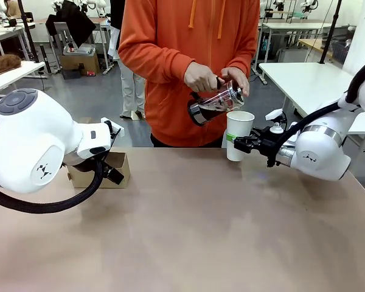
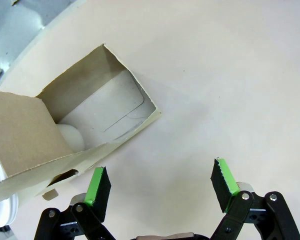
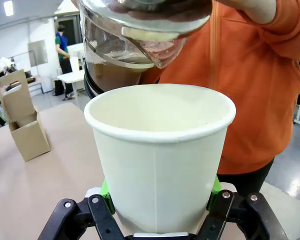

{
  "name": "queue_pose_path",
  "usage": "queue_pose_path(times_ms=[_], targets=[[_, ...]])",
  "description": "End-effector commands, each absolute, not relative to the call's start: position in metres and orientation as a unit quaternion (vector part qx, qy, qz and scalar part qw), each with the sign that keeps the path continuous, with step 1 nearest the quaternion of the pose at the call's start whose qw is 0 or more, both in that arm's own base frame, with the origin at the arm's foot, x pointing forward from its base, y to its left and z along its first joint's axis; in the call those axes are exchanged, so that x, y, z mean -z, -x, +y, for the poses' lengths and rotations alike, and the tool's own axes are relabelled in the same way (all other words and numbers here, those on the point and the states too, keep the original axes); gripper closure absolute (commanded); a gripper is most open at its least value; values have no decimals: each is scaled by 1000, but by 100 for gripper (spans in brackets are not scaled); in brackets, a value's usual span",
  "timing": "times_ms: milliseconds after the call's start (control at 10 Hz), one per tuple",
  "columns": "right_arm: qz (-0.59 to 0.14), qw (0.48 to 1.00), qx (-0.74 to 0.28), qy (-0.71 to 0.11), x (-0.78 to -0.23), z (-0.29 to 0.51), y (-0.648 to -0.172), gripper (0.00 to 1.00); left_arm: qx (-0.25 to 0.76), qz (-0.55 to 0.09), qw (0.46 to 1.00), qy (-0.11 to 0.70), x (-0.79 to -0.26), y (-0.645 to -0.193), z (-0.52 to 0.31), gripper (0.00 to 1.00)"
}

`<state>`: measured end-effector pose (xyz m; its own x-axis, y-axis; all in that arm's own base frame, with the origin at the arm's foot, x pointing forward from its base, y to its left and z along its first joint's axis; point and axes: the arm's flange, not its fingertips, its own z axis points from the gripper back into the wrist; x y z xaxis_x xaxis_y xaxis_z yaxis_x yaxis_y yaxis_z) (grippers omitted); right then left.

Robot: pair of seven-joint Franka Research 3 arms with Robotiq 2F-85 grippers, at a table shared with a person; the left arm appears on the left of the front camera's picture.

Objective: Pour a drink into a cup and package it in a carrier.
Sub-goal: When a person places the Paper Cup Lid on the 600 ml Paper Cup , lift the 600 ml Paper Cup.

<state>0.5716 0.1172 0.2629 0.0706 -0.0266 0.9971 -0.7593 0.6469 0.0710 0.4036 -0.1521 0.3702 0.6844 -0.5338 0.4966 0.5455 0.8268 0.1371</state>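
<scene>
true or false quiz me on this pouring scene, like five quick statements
1. The right pincer is shut on the cup. True.
2. The cup has its lid on. False: its rim is open, with no lid on it.
3. The person holds a glass jug of dark liquid tilted over the cup. True.
4. The left pincer grips the carrier. False: it is open, with nothing between its fingers, beside the carrier.
5. The cup sits in the carrier. False: the carrier is on the robot's left side of the table, and the cup is held on its right side.
</scene>
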Motion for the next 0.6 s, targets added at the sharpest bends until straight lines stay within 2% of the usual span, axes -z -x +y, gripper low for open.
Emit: queue_pose_path(times_ms=[0, 500], targets=[[-624, 659, -278, -314, -264, 119, -572, 23, 294, -267, 918, 12, -371, -403, -152, 0], [-624, 659, -278, -314, -264, 119, -572, 23, 294, -267, 918, 12, -371, -403, -152, 0]])
